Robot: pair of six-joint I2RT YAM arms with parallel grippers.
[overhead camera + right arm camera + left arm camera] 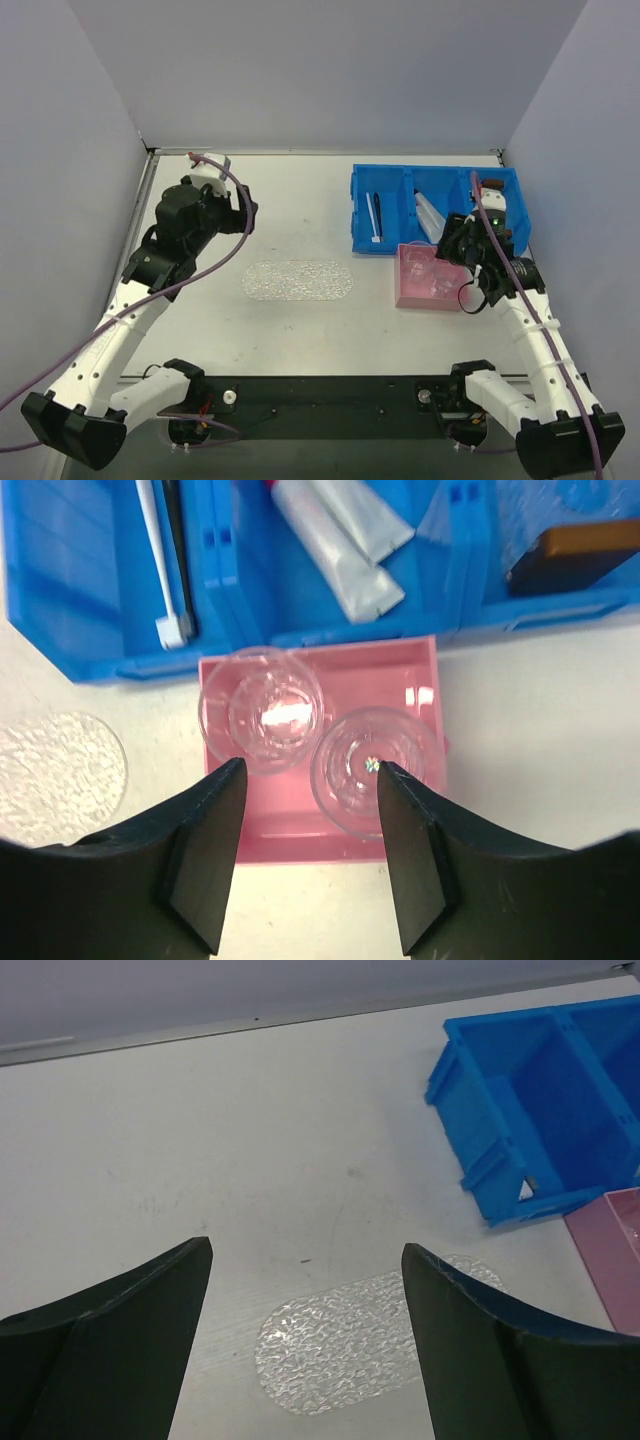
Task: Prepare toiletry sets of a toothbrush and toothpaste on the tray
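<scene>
Tray (298,280) lying mid-table, left gripper (306,1250) hanging open near left edge, right gripper (310,770) hanging open over pink box (425,675), toothbrushes (158,550) and toothpaste (340,545) lying in blue bin (358,205)

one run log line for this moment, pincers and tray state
left pincer open, empty | right pincer open, over pink box | tray bare | toothbrushes, toothpaste in blue bin
</scene>
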